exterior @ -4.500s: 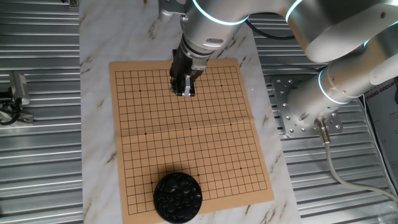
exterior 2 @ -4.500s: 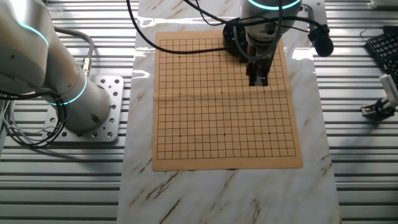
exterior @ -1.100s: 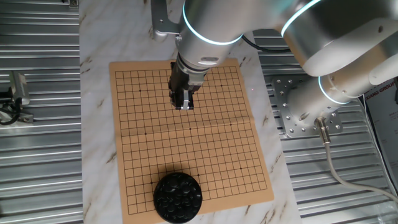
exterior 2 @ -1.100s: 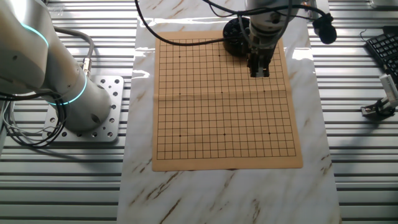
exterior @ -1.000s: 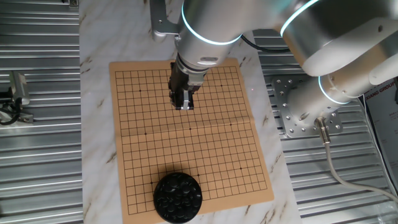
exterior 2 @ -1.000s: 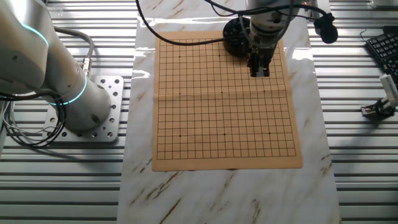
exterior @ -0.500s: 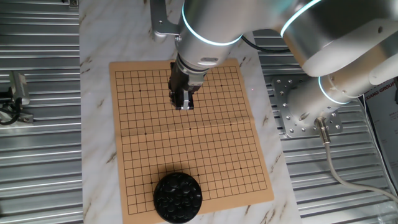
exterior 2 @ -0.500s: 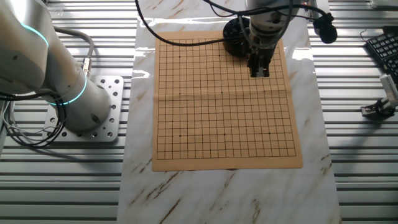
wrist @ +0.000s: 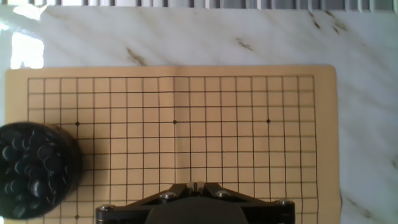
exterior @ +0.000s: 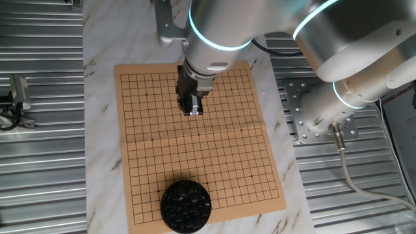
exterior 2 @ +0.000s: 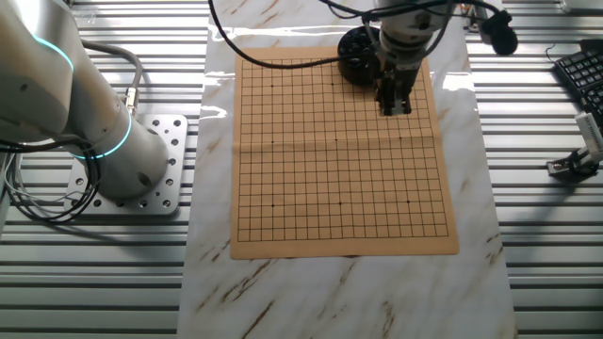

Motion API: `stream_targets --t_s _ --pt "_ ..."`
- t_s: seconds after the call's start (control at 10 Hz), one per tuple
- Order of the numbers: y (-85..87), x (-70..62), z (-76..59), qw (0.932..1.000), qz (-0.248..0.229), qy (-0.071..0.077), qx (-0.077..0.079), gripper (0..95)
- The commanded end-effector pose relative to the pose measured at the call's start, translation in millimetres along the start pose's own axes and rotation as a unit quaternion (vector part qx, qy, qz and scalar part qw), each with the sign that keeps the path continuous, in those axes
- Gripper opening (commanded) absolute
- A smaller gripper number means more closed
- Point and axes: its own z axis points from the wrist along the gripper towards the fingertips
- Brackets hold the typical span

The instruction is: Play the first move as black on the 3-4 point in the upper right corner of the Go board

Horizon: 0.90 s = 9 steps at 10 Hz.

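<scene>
While our two-finger gripper [exterior: 191, 109] hangs over the flat tan Go board with thin black grid lines [exterior: 214, 182], no stone sits on any line yet. The fingers look pressed together in all three views, but we cannot tell if a stone is pinched between the tips, because that spot is too small to see.

The small shiny black stones [exterior: 186, 203] we can see are all piled in the round black bowl [exterior: 186, 206], which sits at one edge of the board, well apart from the gripper.

We think the job is at its start: a stone has to be fetched, or it is already on its way to its spot. Next we would need to be sure we hold one stone, then set it right on a crossing near the upper right corner, not inside a square.

Looking along the fingers, the hand view shows the heap of stones in the bowl clearly, plus the star dots on the grid. One fixed view shows the whole bowl from above. In the other fixed view the arm hides only a small part of the bowl.
</scene>
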Motion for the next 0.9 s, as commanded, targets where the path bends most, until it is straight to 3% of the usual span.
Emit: stream_targets --t_s 0.1,0.3,0.4,0.6,0.9 --pt "0.4 0.7 -0.9 0.9984 -0.056 0.007 -0.009 0.0" --pt "0.4 0.7 -0.9 0.9978 -0.064 0.01 -0.014 0.0" --pt "0.4 0.7 -0.9 0.9985 -0.045 0.015 -0.026 0.0" --pt "0.4 0.7 -0.9 0.998 -0.052 0.023 -0.027 0.0" --pt "0.4 0.7 -0.9 0.9981 -0.051 0.024 -0.027 0.0"
